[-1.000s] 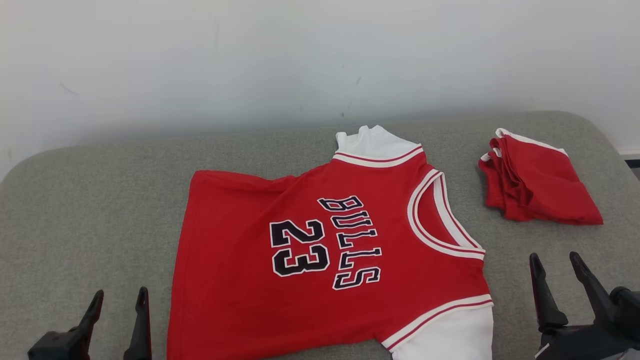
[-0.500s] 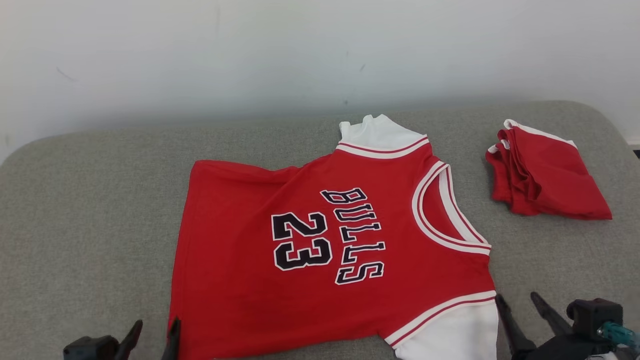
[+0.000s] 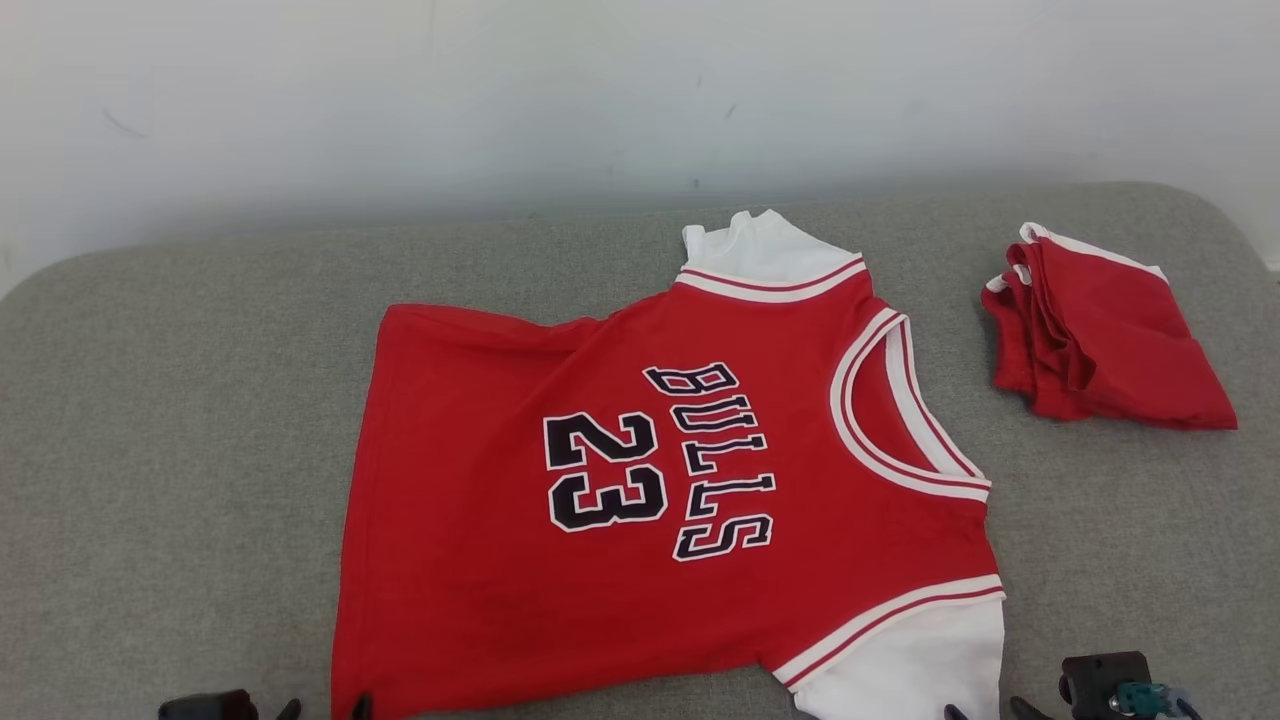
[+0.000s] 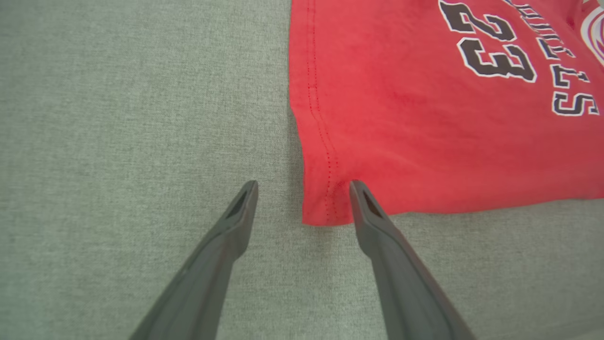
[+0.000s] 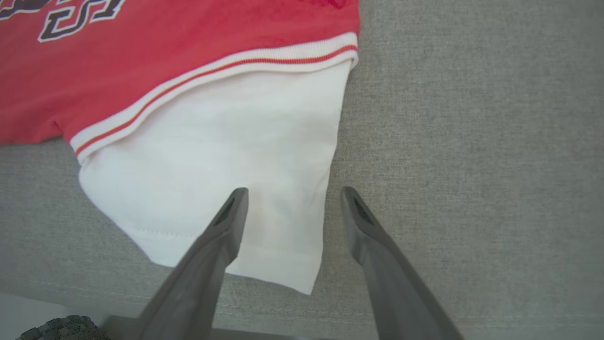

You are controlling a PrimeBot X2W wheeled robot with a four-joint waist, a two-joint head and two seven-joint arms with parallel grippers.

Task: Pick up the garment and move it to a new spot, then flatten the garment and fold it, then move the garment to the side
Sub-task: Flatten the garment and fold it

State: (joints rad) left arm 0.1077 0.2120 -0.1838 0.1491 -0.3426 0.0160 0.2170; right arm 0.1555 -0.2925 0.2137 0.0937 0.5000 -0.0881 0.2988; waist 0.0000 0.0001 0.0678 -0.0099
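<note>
Red Bulls 23 jersey with white sleeves lies mostly flat mid worktop. The left gripper has jaws spread at its hem corner, the right gripper spread over the near sleeve.

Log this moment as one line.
phase: pre-grasp | left pincer: open, straddling jersey hem corner | right pincer: open, straddling white sleeve edge

Open cushion left of jersey, folded red pile right, wall seemingly behind
</note>
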